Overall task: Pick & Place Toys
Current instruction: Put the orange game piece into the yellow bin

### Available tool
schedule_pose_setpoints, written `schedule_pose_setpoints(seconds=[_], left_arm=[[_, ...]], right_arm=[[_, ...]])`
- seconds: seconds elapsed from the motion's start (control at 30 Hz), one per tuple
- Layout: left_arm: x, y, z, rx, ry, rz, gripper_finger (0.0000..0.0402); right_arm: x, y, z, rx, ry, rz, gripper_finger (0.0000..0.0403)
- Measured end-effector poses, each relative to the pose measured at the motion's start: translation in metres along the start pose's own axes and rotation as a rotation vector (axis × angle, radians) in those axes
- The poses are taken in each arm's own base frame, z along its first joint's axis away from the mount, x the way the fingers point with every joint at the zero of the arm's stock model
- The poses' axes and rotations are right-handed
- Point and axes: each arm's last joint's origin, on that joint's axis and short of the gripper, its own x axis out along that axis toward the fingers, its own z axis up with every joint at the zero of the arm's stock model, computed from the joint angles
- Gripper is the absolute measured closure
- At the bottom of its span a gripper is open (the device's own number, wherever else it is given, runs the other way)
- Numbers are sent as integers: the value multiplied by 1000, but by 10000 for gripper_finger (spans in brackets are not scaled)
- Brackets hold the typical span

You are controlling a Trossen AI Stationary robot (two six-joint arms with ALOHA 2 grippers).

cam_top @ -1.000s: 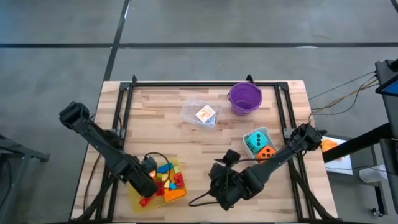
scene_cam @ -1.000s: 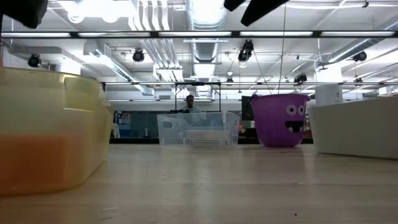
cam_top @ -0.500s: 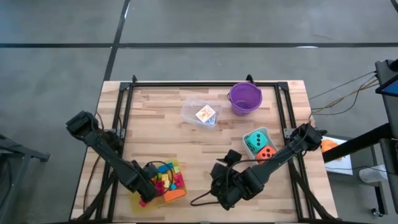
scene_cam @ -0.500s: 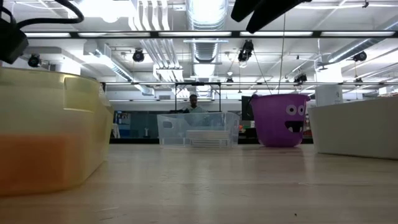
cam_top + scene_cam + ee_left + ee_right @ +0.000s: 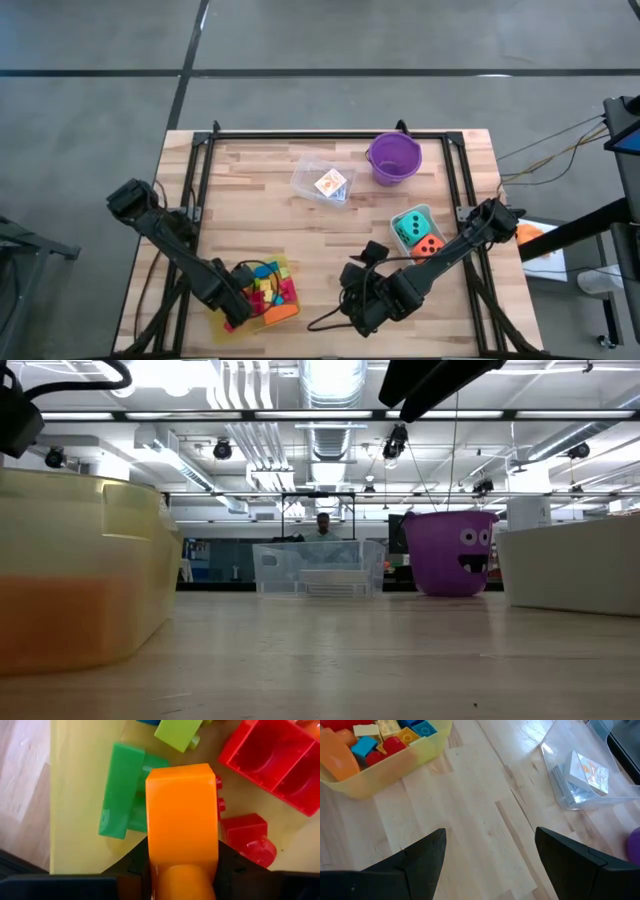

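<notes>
While poised over the yellow tray (image 5: 222, 322) at the table's (image 5: 300, 225) near left corner, left gripper (image 5: 182, 870) with jaws pinching an orange wedge piece (image 5: 182, 820), above a green brick (image 5: 120, 790) and red bricks (image 5: 272, 757) on the tray floor. Right gripper (image 5: 490, 855) over bare wood near the front edge, jaws spread wide, holding nothing. Card packs (image 5: 331, 184) in the clear tub (image 5: 305, 172); teal die (image 5: 411, 225) and orange die (image 5: 428, 245) close by; purple bucket (image 5: 394, 157) at back.
</notes>
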Motion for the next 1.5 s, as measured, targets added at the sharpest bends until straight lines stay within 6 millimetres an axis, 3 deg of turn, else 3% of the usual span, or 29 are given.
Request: schedule_pose_setpoints(seconds=[0.37, 0.8, 1.07, 1.5], left_arm=[[-19, -1, 11, 6, -114, 5, 285], [-11, -1, 26, 107, -80, 20, 285], [-3, -7, 20, 107, 17, 30, 285], [-17, -9, -5, -52, 141, 89, 285]], right_arm=[[0, 0, 0, 0, 0, 0, 100], [0, 0, 0, -7, -1, 1, 100], [0, 0, 0, -6, -1, 2, 100], [0, 1, 0, -6, 13, 14, 100]])
